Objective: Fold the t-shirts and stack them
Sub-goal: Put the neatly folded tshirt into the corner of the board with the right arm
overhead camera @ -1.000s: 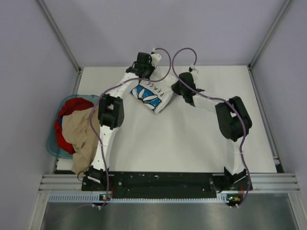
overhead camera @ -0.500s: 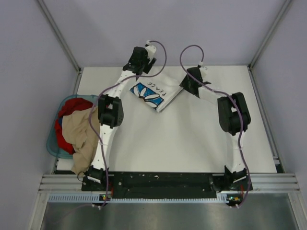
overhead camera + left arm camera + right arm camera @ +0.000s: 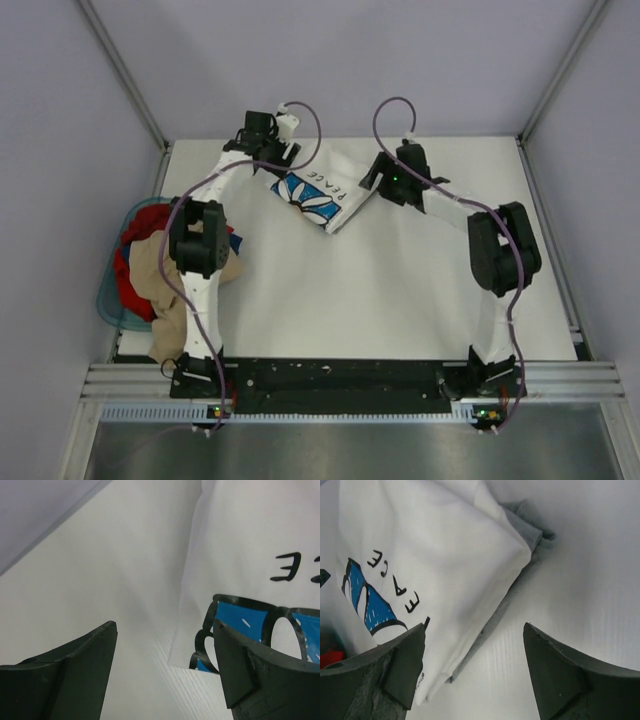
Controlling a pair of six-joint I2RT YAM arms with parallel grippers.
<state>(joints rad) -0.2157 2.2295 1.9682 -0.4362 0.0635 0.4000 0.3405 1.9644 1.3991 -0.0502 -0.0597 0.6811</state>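
A folded white t-shirt [image 3: 318, 198] with a blue daisy print and dark lettering lies at the back middle of the table [image 3: 400, 290]. In the right wrist view the white t-shirt [image 3: 445, 545] rests on a grey t-shirt [image 3: 529, 524], whose edge peeks out along its side. My left gripper [image 3: 274, 158] hovers open just off the white shirt's left edge, with bare table between its fingers [image 3: 75, 675]. My right gripper [image 3: 374, 180] is open beside the stack's right edge and holds nothing. The white t-shirt [image 3: 250, 530] fills the upper right of the left wrist view.
A teal basket [image 3: 108, 300] stands at the table's left edge, holding red cloth [image 3: 150, 222] and tan cloth [image 3: 165, 280] that hangs over its rim. Walls close in the table behind and on both sides.
Both grippers have opened and let go of the white t-shirt. The left arm has drawn back to the left, the right one only slightly to the right. The shirt now lies flat.
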